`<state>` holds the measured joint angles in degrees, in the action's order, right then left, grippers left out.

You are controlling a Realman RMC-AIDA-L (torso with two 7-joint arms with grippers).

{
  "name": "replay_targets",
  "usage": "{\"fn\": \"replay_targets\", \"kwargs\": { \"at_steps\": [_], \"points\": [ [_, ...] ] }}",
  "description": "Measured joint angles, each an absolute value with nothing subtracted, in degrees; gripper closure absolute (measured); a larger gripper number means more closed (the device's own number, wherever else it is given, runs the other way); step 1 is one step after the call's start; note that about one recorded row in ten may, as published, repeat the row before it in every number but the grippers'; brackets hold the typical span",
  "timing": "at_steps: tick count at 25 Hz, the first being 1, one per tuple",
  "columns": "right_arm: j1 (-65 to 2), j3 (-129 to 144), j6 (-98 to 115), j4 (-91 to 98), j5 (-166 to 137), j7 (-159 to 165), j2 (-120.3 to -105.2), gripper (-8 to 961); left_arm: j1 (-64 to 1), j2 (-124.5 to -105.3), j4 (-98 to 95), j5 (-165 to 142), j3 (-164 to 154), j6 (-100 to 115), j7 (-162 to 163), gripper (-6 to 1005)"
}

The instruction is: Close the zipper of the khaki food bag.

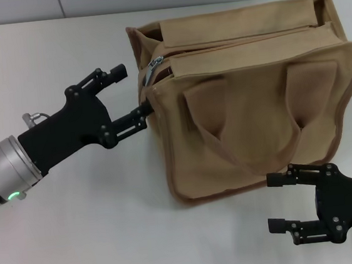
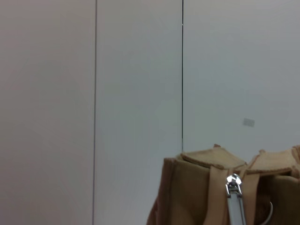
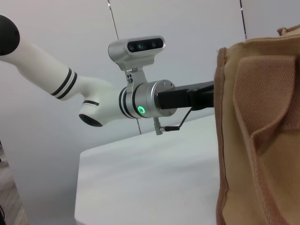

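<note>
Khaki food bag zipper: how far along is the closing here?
Nothing looks closed yet: the zipper's pull tab sits at the left end of the khaki food bag. In hand: the left gripper, jaws open, is at that end. Left: gripping the tab and drawing it across. The right gripper waits open in front.

The work surface is a white table (image 1: 80,243) with a matte, evenly lit top; its far edge runs along 12 o'clock in the head view. Behind that edge stands a pale grey panelled wall (image 1: 12,9), divided by thin dark vertical seams (image 2: 182,70). A small rectangular plate (image 2: 249,122) is fixed to the wall panel at roughly 3 o'clock in the left wrist view.
</note>
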<state>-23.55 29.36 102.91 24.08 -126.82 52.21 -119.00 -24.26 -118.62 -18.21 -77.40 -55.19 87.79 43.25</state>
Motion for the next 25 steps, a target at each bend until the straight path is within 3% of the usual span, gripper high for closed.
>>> {"fn": "replay_targets", "kwargs": {
  "at_steps": [12, 17, 20, 25],
  "points": [
    [-23.5, 29.4, 102.8, 24.1, -126.8, 52.2, -119.02, 189, -24.8, -118.7, -17.8, -75.5, -55.6, 87.3, 40.6, 305],
    [-23.5, 29.4, 102.8, 24.1, -126.8, 52.2, -119.06, 189, -24.4, -118.63, -18.0, -75.1, -54.8, 87.3, 40.2, 540],
    [-23.6, 29.4, 102.8, 24.1, -126.8, 52.2, -119.09, 189, -24.2, -118.65, -18.0, -75.1, -54.3, 88.1, 39.1, 749],
    [-23.5, 29.4, 102.8, 24.1, -126.8, 52.2, -119.09, 189, -24.2, -118.62, -18.2, -75.1, -54.3, 88.3, 39.0, 844]
  ]
}}
